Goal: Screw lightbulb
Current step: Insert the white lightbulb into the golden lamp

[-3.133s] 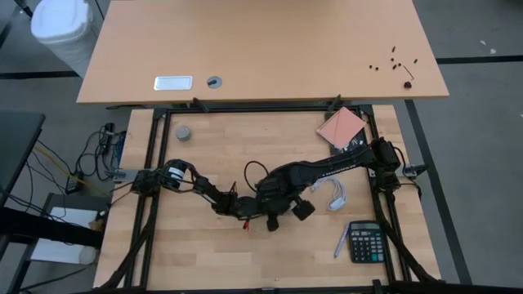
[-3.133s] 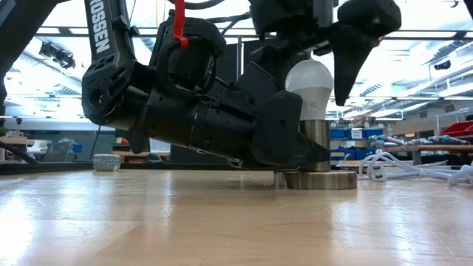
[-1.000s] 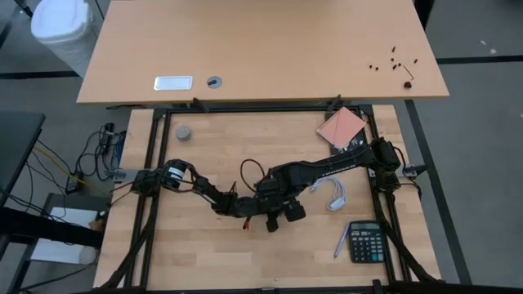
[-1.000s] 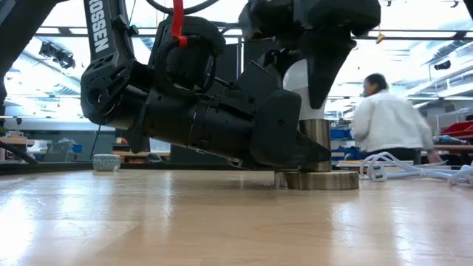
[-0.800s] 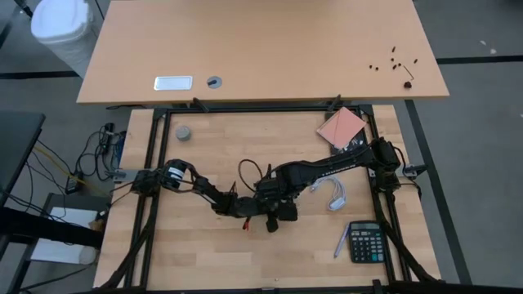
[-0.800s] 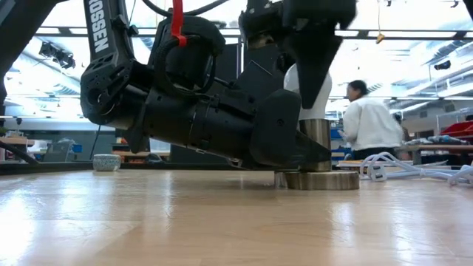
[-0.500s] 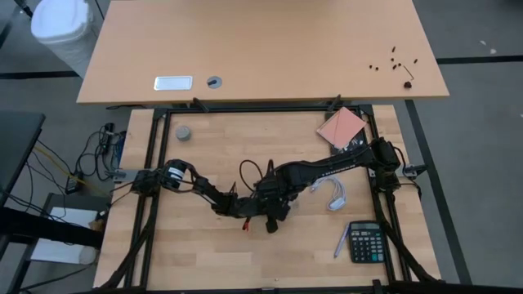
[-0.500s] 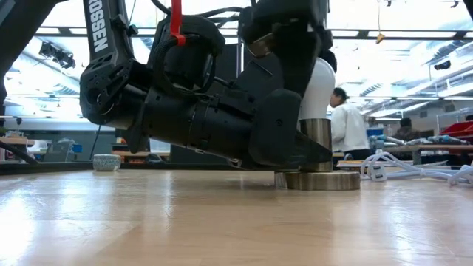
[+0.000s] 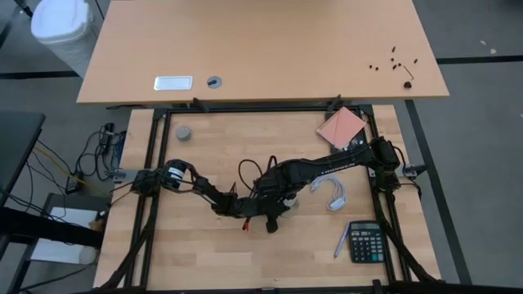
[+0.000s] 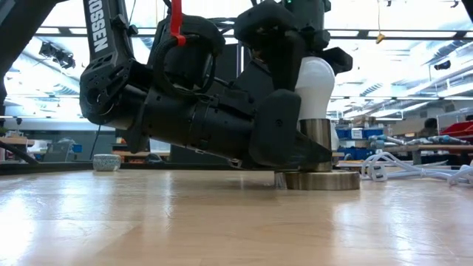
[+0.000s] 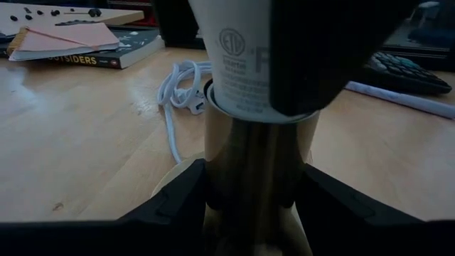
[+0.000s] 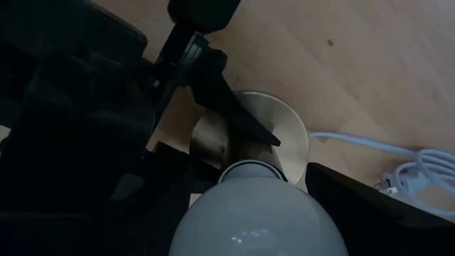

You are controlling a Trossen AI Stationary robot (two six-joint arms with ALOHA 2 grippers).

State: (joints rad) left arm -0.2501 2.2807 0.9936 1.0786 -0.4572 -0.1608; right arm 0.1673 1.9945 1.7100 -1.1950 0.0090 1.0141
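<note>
The lightbulb stands upright in a brass-coloured socket, whose round base disc lies flat on the wooden table. In the low view the bulb's white head rises above the socket tube, between dark arm parts.

The left gripper lies low against the table and is closed on the socket: in the left wrist view its two dark fingers press against either side of the brass tube, just below the printed neck of the bulb. In the high view the left gripper sits at the middle of the table, meeting the right arm there.

The right gripper comes down from above and grips the lightbulb by its head. In the right wrist view the glossy white dome fills the space between the dark fingers, with the brass disc showing directly beyond it. The low view shows a dark finger of this gripper alongside the bulb's head.

Beyond the right gripper, a white cord lies coiled on the table, near the socket. Farther to that side rest a calculator and a pen just beside it, well apart from both grippers. A pink pad lies at the table's far corner, and a small grey cap sits far off beyond the left arm.
</note>
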